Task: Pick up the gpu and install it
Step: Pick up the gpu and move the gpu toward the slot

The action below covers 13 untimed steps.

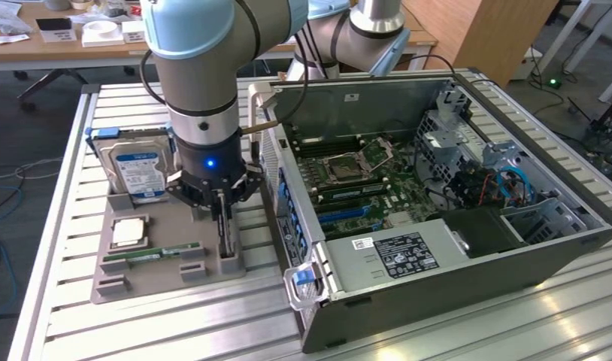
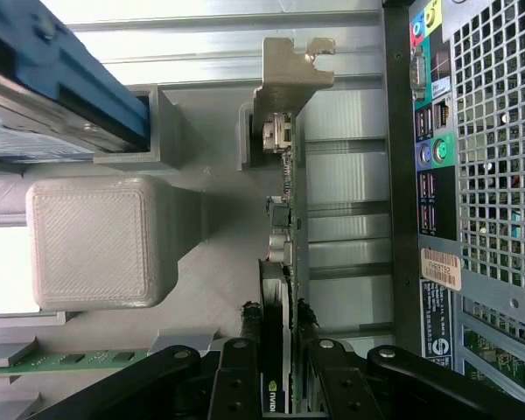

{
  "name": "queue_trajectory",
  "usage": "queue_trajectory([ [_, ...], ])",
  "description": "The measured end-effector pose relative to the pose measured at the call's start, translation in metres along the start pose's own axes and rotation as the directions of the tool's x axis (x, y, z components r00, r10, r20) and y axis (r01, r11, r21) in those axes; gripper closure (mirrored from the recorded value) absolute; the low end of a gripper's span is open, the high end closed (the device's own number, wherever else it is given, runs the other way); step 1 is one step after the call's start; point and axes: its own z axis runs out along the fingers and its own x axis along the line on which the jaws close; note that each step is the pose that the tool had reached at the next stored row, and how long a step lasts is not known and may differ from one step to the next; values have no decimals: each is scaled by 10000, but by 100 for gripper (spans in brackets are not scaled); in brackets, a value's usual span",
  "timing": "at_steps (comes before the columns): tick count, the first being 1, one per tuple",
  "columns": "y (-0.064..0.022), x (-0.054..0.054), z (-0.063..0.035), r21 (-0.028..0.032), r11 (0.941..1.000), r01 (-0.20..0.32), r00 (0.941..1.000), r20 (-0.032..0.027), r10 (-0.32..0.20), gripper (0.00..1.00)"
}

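The end effector [image 2: 278, 320] is drawn narrow onto the gpu [image 2: 285, 214], its two dark fingers [image 2: 248, 331] set against either face of the card's upper edge, so it appears to hold the card. In the exterior view, the end effector [image 1: 222, 197] sits left of centre with the gpu [image 1: 225, 232] standing on edge below it, slotted into the grey holder tray [image 1: 135, 280]. To my eye the lift goes best straight up along the card's own plane, with the grip square so the board neither twists nor binds in its slot, and kept off the open computer case [image 1: 437, 263] just beside it. I count one gpu with one silver bracket [image 2: 290, 77]. The tray also carries one hard drive [image 1: 135, 169], one memory stick [image 1: 150, 254] and one processor [image 1: 128, 232]. Tray and case rest on one slatted surface [image 1: 75, 323].
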Motion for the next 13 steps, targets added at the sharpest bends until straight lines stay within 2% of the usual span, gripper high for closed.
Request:
queue_trajectory([
  [3, 0, 0, 0, -1, 10000, 9, 10000, 0, -9, 74],
  [9, 0, 0, 4, -11, 9989, 463, 9989, -17, -463, 74],
  [13, 0, 0, 4, -12, 9989, 466, 9989, -17, -466, 74],
])
